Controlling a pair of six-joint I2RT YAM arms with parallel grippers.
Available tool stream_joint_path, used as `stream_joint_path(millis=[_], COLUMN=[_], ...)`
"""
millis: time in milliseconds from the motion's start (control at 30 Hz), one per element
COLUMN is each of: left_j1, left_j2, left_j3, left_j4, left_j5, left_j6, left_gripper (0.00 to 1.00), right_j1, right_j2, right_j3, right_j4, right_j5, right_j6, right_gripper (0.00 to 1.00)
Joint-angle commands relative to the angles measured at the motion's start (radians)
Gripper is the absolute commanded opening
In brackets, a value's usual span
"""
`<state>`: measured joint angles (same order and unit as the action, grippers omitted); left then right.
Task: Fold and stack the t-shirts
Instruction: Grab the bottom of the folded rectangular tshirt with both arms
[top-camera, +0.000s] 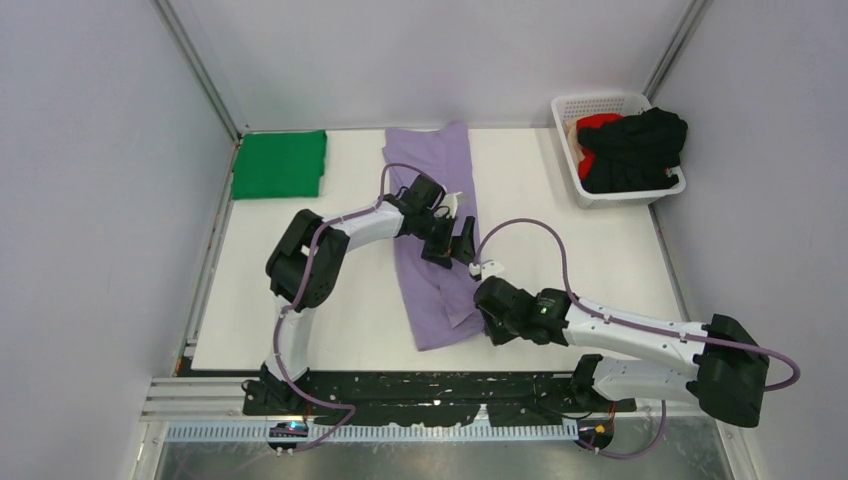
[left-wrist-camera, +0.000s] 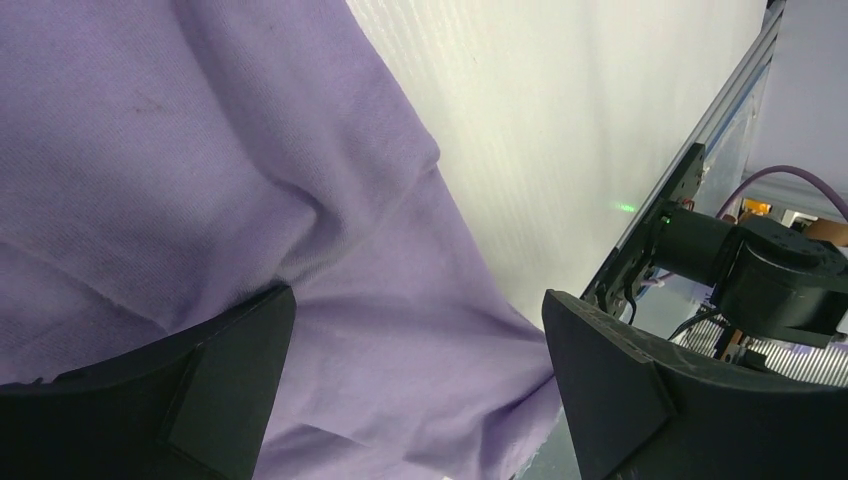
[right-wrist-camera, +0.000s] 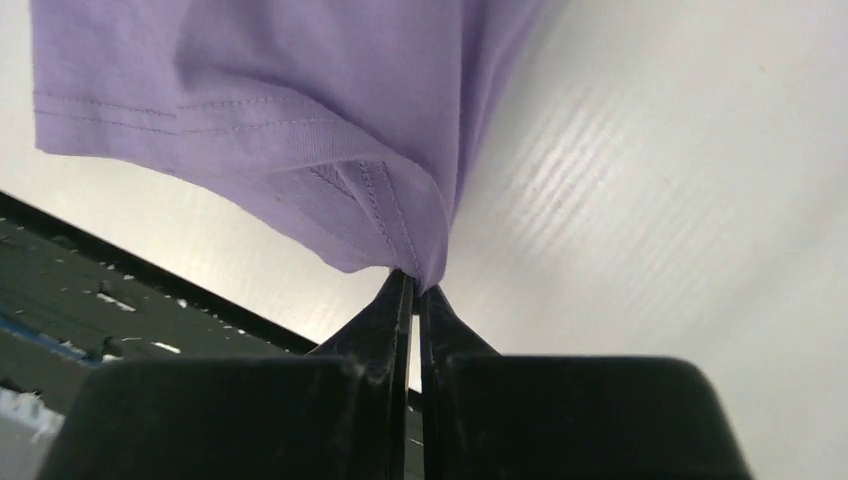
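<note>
**Top external: hem pinched**

Green t-shirt lay folded far left of the left gripper, which was spread open over the lavender t-shirt. Right gripper clenched its hem corner. A basket holding a red t-shirt and a black t-shirt stood far right.

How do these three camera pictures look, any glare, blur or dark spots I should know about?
Top view: even, soft light, sharp all over, barely any shadows on the table. Left wrist view: purple shirt crisp, the open left gripper dark and underlit. Right wrist view: streaky glare on the table; right gripper, shut on the shirt hem, nearly black.
</note>
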<state>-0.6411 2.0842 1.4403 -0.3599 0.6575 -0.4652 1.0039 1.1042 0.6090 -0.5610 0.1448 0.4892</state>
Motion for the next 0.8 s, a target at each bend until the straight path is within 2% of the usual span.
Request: stream_joint_path(millis=[0, 100, 133, 300, 367, 433, 467, 500, 533, 567, 667, 767], left_j1=[0.015, 0.019, 0.02, 0.023, 0.021, 0.021, 0.02, 0.019, 0.018, 0.016, 0.011, 0.005], left_j2=[0.013, 0.025, 0.027, 0.027, 0.024, 0.011, 0.001, -0.011, -0.024, -0.038, -0.064, -0.071], left_j3=[0.034, 0.042, 0.043, 0.033, 0.032, 0.022, 0.016, 0.01, 0.003, -0.003, -0.008, -0.014], left_j4=[-0.024, -0.041, -0.043, -0.035, -0.028, -0.021, -0.016, -0.012, -0.008, -0.007, -0.009, -0.011], left_j5=[-0.059, -0.065, -0.067, -0.041, -0.016, 0.01, 0.022, 0.032, 0.036, 0.038, 0.051, 0.068], left_j6=[-0.02, -0.022, -0.021, -0.005, 0.009, 0.027, 0.036, 0.045, 0.053, 0.061, 0.078, 0.086], left_gripper=[1.0, 1.0, 1.0, 1.0, 1.0, 1.0, 1.0, 1.0, 1.0, 1.0, 1.0, 1.0], right_j1=[0.105, 0.184, 0.227, 0.359, 0.397, 0.403, 0.401, 0.389, 0.379, 0.352, 0.25, 0.07], right_j2=[-0.001, 0.039, 0.048, 0.073, 0.045, -0.002, -0.019, -0.059, -0.081, -0.123, -0.232, -0.298], right_j3=[0.025, 0.025, 0.025, 0.03, 0.033, 0.034, 0.037, 0.041, 0.047, 0.049, 0.026, -0.024], right_j4=[-0.203, -0.214, -0.217, -0.197, -0.181, -0.175, -0.176, -0.175, -0.174, -0.153, -0.051, 0.128], right_j5=[0.307, 0.381, 0.411, 0.402, 0.375, 0.381, 0.393, 0.422, 0.435, 0.451, 0.421, 0.28], right_j6=[0.187, 0.239, 0.268, 0.301, 0.286, 0.284, 0.289, 0.304, 0.311, 0.317, 0.273, 0.217], right_gripper=[0.05, 0.07, 0.13, 0.23, 0.31, 0.46, 0.52, 0.66, 0.74, 0.88, 0.99, 0.96])
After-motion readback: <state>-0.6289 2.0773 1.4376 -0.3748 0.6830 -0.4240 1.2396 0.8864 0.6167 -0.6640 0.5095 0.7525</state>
